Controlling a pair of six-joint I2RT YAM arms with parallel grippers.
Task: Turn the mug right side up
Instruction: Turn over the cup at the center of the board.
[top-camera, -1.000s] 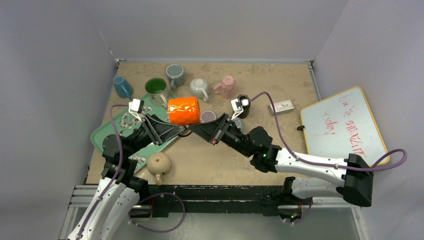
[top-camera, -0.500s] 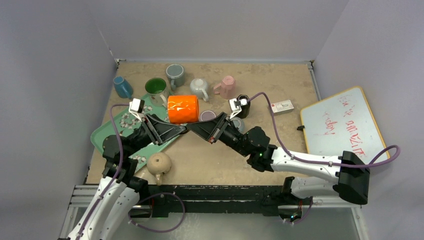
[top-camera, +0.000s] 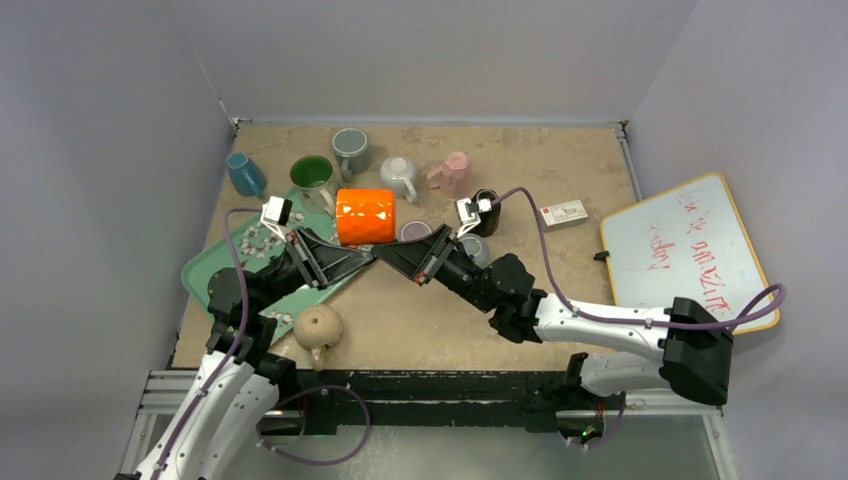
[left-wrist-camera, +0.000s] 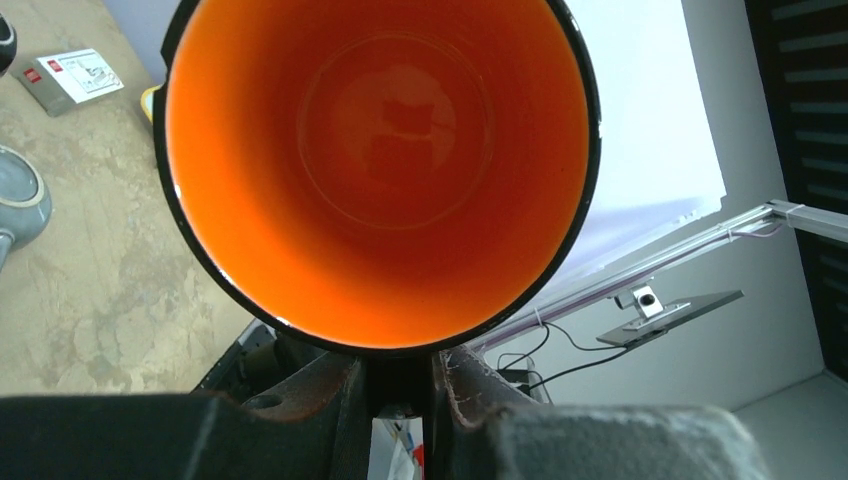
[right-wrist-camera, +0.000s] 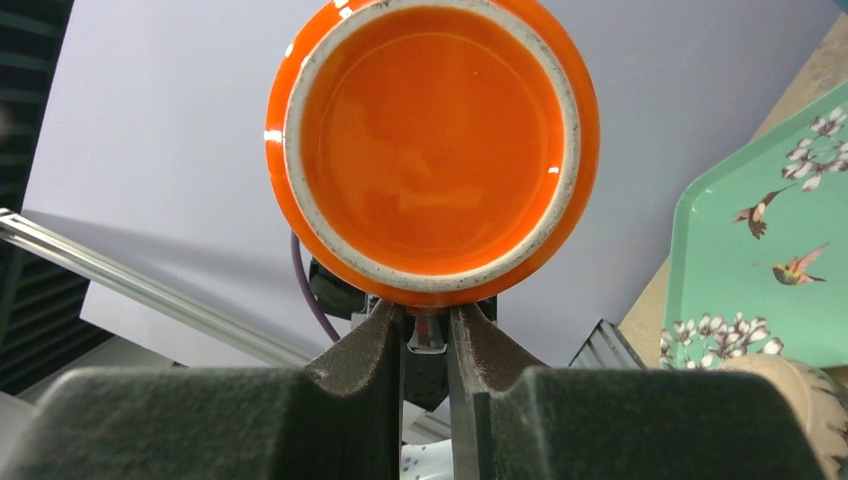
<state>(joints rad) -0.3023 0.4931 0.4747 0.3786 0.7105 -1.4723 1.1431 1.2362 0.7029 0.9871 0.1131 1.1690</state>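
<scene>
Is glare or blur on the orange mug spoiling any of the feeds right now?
Top external: orange mug sharp and evenly lit, only a few small white highlights across its middle. Left wrist: glazed inside shows soft reflections, left fingers in the foreground are blurred, background at right is washed out. Right wrist: the mug's base carries glossy reflections, right fingers are out of focus, green tray is crisp.
</scene>
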